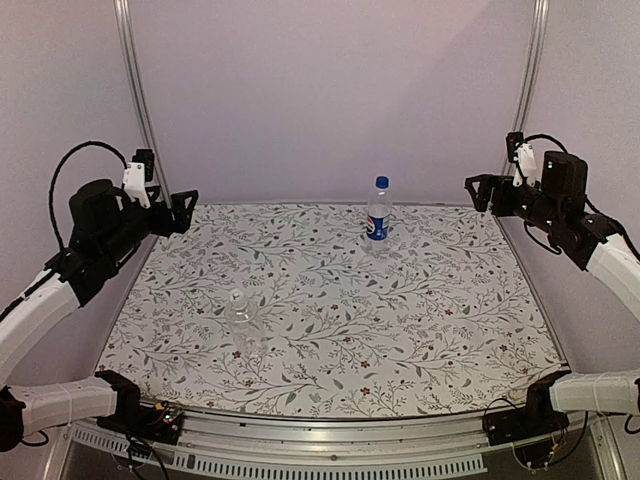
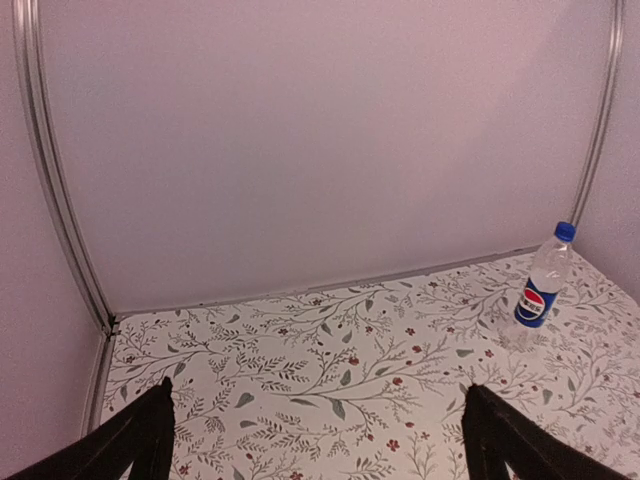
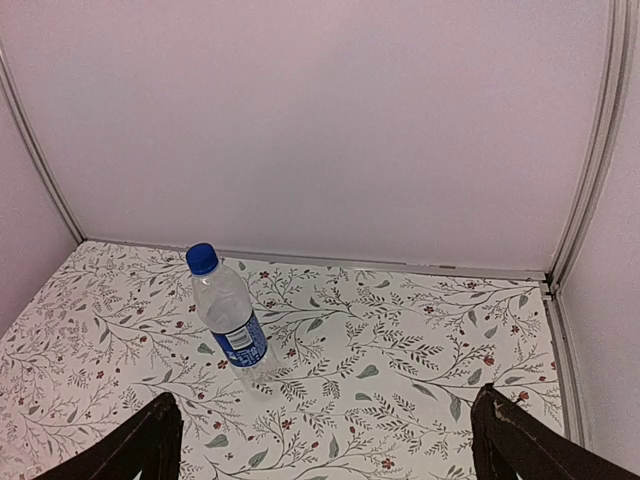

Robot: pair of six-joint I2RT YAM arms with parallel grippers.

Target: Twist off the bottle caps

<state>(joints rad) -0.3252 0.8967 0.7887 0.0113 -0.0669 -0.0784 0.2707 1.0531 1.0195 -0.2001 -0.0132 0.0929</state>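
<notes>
The Pepsi-labelled bottle (image 1: 378, 214) stands upright at the back middle of the table, its blue cap (image 1: 381, 182) on. It also shows in the left wrist view (image 2: 540, 282) at far right and in the right wrist view (image 3: 229, 320), cap (image 3: 201, 258) on. The plain clear bottle (image 1: 240, 312) stands upright at the left middle; its pale cap (image 1: 237, 295) is hard to make out. My left gripper (image 1: 185, 212) is raised at the back left, open and empty (image 2: 318, 440). My right gripper (image 1: 478, 192) is raised at the back right, open and empty (image 3: 325, 440).
The table is covered with a floral-patterned sheet (image 1: 400, 320). Pale walls with metal frame posts (image 1: 135, 100) close in the back and sides. A metal rail (image 1: 330, 455) with cables runs along the near edge by the arm bases.
</notes>
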